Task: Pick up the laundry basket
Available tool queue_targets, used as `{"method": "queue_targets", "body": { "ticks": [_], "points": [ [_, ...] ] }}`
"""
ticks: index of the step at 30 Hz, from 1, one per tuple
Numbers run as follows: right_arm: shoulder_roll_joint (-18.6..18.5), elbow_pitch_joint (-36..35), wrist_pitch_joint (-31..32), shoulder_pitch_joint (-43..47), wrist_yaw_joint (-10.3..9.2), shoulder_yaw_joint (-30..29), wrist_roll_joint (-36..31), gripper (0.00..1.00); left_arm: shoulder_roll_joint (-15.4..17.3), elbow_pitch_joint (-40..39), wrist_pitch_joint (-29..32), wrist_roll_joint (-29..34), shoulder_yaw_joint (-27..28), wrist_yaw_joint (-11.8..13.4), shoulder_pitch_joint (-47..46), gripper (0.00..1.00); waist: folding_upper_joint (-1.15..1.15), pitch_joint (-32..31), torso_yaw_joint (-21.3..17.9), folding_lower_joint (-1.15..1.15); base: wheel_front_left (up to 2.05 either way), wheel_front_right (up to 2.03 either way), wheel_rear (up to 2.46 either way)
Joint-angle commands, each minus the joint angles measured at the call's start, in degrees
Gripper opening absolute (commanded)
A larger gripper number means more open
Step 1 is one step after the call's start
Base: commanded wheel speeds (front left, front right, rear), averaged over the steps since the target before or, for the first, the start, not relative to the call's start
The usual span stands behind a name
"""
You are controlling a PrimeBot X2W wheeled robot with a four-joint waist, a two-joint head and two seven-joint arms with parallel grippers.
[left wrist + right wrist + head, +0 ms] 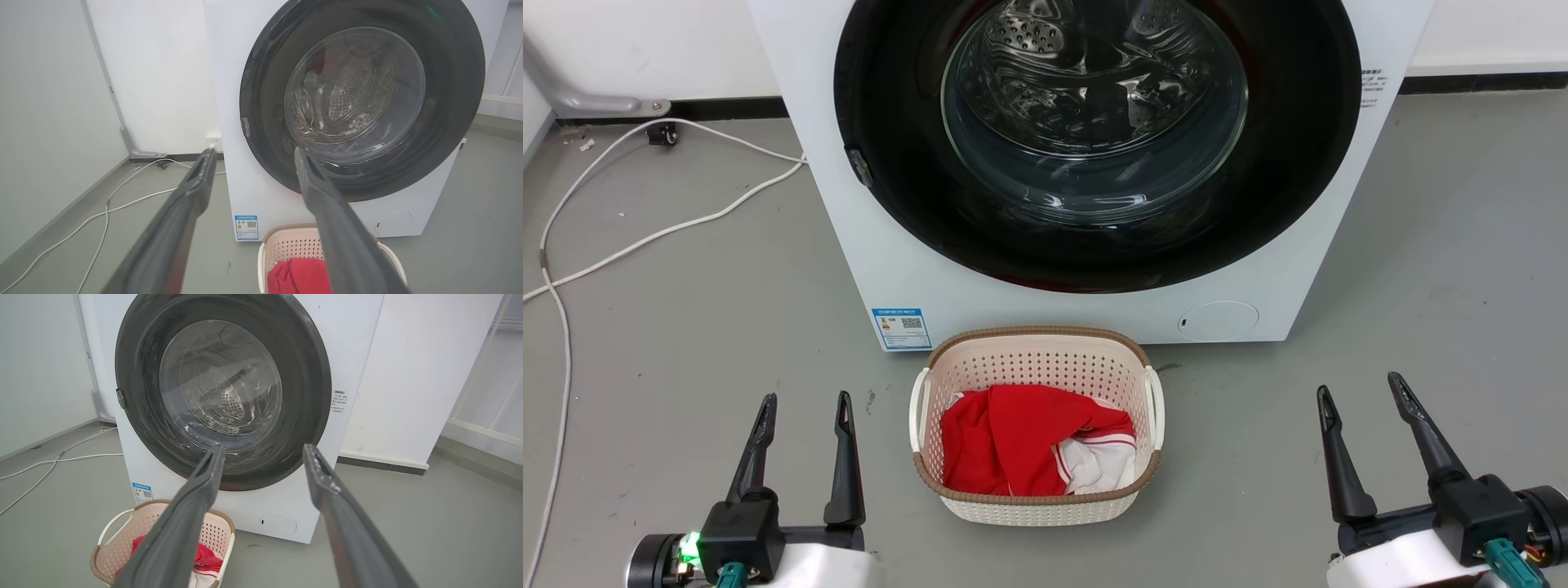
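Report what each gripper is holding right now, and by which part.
Nothing is held. The left gripper and right gripper are both open and empty, apart from the laundry basket between them; its side handles are untouched.

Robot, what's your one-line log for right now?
stage: before grasp | left gripper: open, empty | right gripper: open, empty | laundry basket: on floor, untouched | contents: red and white clothes
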Motion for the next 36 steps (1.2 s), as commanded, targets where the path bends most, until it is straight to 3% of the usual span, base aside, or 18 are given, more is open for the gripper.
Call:
{"method": "queue_targets", "body": {
  "ticks": [1,13,23,27,36],
  "points": [
    [-0.1,-0.1,-0.1,0.5,-0.02,0.0,0.0,1.00,0.2,-0.1,-0.2,-0.1,0.1,0.1,0.5,1.00,0.00,0.0,0.0,0.00,0.00,0.00,0.00],
    [-0.1,0.1,-0.1,-0.8,-0.02,-0.1,1.0,1.00,0.2,0.8,-0.2,-0.7,1.0,0.4,-1.1,1.00,0.00,0.8,0.0,0.00,0.00,0.00,0.00],
    [-0.1,3.0,-0.1,-10.0,-0.02,0.8,-0.5,1.00,0.4,5.0,-0.2,-0.9,4.1,-2.6,-11.0,1.00,0.00,8.9,-0.3,0.00,0.00,0.00,0.00],
    [-0.1,7.1,-0.1,-15.7,-0.02,1.8,-1.4,1.00,1.4,9.7,-0.1,-0.8,4.4,-4.5,-16.7,1.00,0.00,13.5,-0.6,0.00,0.00,0.00,0.00],
    [0.0,20.4,-0.1,-27.7,-0.03,4.7,-3.9,1.00,5.0,26.1,-0.2,0.1,3.0,-6.4,-30.1,1.00,0.00,22.8,-1.3,0.00,0.00,0.00,0.00]
  ]
}}
